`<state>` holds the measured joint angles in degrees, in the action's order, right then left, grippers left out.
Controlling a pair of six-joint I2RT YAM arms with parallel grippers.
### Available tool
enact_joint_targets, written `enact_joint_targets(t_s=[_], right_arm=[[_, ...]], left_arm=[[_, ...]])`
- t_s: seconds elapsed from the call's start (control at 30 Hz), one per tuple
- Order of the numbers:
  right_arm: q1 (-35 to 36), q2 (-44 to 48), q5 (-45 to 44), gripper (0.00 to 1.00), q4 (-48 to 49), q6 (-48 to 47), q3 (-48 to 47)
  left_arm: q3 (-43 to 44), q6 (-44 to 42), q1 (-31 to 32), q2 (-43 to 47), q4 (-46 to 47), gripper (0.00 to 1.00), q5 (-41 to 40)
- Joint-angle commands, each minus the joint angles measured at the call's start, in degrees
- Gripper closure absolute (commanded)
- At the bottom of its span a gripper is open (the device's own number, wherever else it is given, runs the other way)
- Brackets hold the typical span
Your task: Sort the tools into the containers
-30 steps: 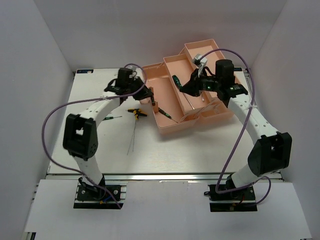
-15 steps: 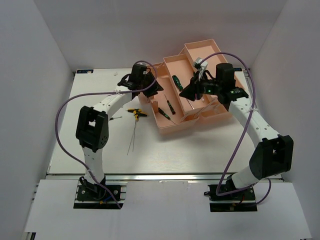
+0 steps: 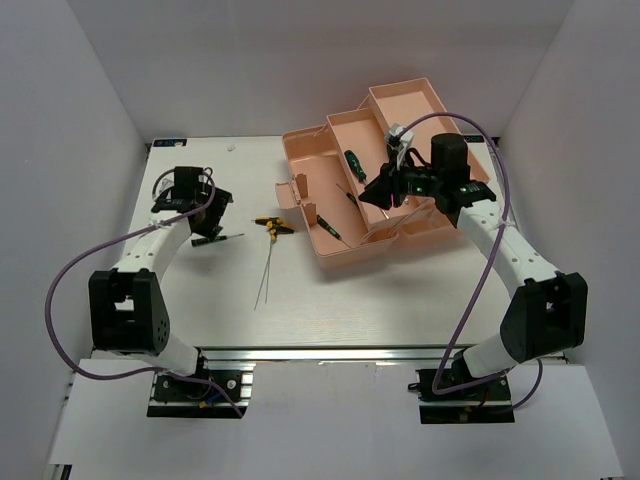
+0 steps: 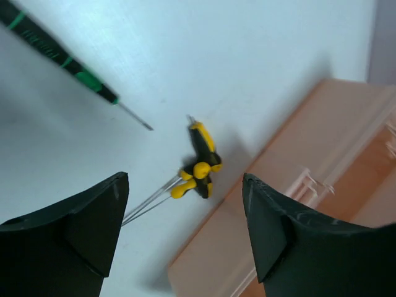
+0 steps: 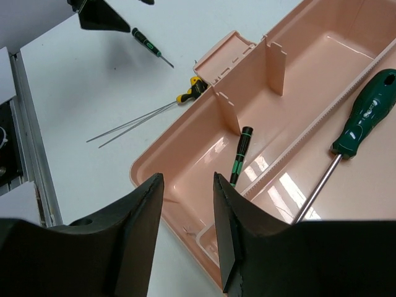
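Salmon-pink toolbox (image 5: pixel 179 185), yellow-and-black pliers (image 4: pixel 201 167), black screwdriver (image 4: pixel 62 59) with green bands, silver rods (image 5: pixel 130 124), white table (image 3: pixel 350 300)

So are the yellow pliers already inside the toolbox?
No, the yellow pliers lie on the white table, outside the pink toolbox.

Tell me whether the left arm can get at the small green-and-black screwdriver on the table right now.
Probably yes. The left gripper hangs open above the table close beside the small screwdriver, which lies flat in the open; nothing stands between them, and the pliers lie apart from it.
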<state>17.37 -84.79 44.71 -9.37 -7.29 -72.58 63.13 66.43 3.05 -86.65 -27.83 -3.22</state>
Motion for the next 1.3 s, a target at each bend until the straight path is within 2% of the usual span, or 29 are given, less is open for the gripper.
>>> enact_joint_targets(t_s=[0.0,0.1,0.2,0.33,0.4,0.47,0.5,0.53,0.67,0.77,0.9,0.93,0.97,1.0,1.1,1.2,1.27], right_arm=[[-0.14,1.83,-0.15,0.56,2.25,0.08,0.42],[-0.05,1.74,-0.41,0.56,2.25,0.17,0.42],[-0.05,2.00,-0.76,0.56,1.98,-0.27,0.68],[-0.05,3.05,-1.38,0.56,1.54,-0.80,1.38],[-0.05,3.41,-1.99,0.56,1.46,-0.97,2.00],[-0.05,3.76,-2.69,0.56,1.45,-0.97,2.44],[-0.14,3.67,-2.61,0.56,1.46,-1.06,2.44],[-0.05,3.67,-2.70,0.56,1.54,-0.89,2.44],[-0.05,3.41,-2.35,0.56,1.89,-0.53,2.09],[-0.14,3.32,-2.43,0.56,1.54,-0.80,1.56],[-0.14,3.58,-2.52,0.56,1.46,-0.97,1.56],[-0.14,3.67,-2.52,0.56,1.54,-0.89,1.56],[-0.05,3.67,-2.43,0.56,1.54,-0.88,1.65],[-0.05,3.67,-2.61,0.56,1.54,-0.97,1.65],[-0.14,4.20,-2.61,0.56,1.28,-1.41,1.91],[-0.14,4.64,-2.43,0.56,1.02,-1.85,1.91],[-0.14,4.81,-2.17,0.56,0.93,-2.29,2.09]], left_arm=[[1.80,9.05,-0.58,-2.10,-10.88,0.16,-4.78],[6.63,11.34,-2.43,-9.57,-16.70,0.14,-4.51],[8.76,12.49,-2.96,-14.75,-17.08,0.14,-4.16],[12.71,14.95,-2.96,-18.81,-19.71,0.14,-8.55],[14.99,15.92,-4.97,-20.22,-20.94,0.15,-9.78],[16.49,16.62,-5.51,-22.06,-23.05,0.18,-10.92],[16.84,17.14,-5.60,-22.68,-23.92,0.21,-11.27],[16.85,17.50,-6.21,-23.82,-24.72,0.30,-11.45],[15.44,18.38,-8.06,-26.10,-25.51,0.52,-10.40],[13.86,18.47,-8.85,-26.90,-25.25,0.59,-9.00],[12.37,18.38,-8.94,-27.08,-24.20,0.60,-8.47],[12.36,18.21,-9.02,-27.08,-24.20,0.62,-8.38],[12.28,18.12,-9.03,-26.99,-24.11,0.67,-8.20],[12.28,17.77,-9.03,-26.73,-23.50,0.78,-8.03],[12.71,14.61,-9.03,-24.98,-22.10,1.00,-6.54],[13.24,8.73,-8.94,-21.91,-19.02,1.00,-4.52],[11.84,1.44,-8.24,-16.73,-14.64,1.00,-2.07]])
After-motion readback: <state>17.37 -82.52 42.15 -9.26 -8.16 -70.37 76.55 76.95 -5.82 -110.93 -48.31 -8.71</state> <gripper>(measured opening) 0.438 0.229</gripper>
